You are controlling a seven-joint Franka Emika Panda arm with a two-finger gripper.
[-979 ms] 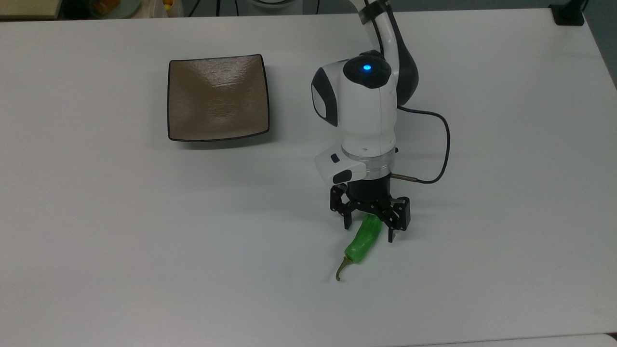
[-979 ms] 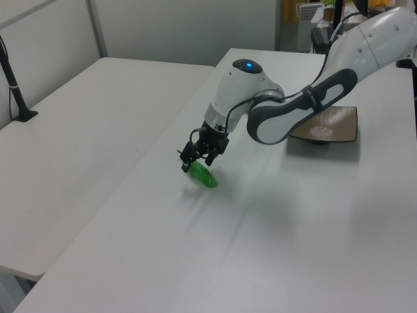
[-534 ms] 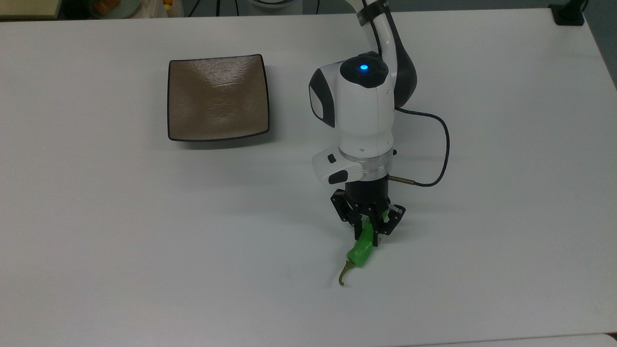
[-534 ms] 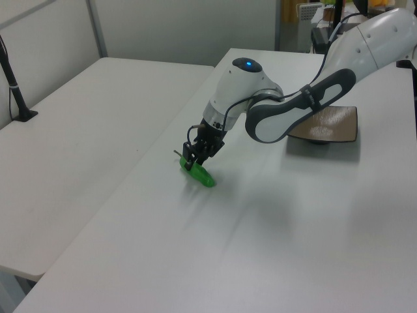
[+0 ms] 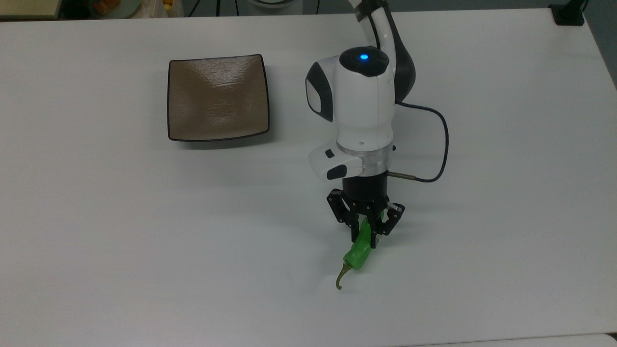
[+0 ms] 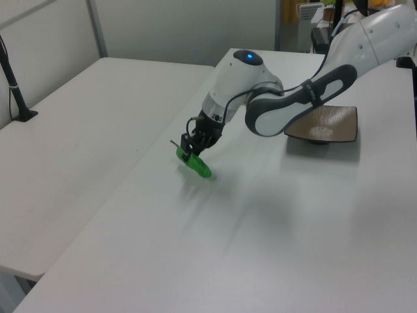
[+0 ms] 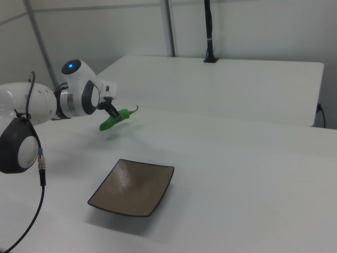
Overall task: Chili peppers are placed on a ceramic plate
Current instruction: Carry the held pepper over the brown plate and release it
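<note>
Above white table, hand clamps chili pepper.

A white desk spreads across the top view. In the left view a second white desk stands just beside it on the left view's left, with a black post on a small foot at its far left edge (seemingly a clamp stand). Pale wall panels rise behind.
</note>
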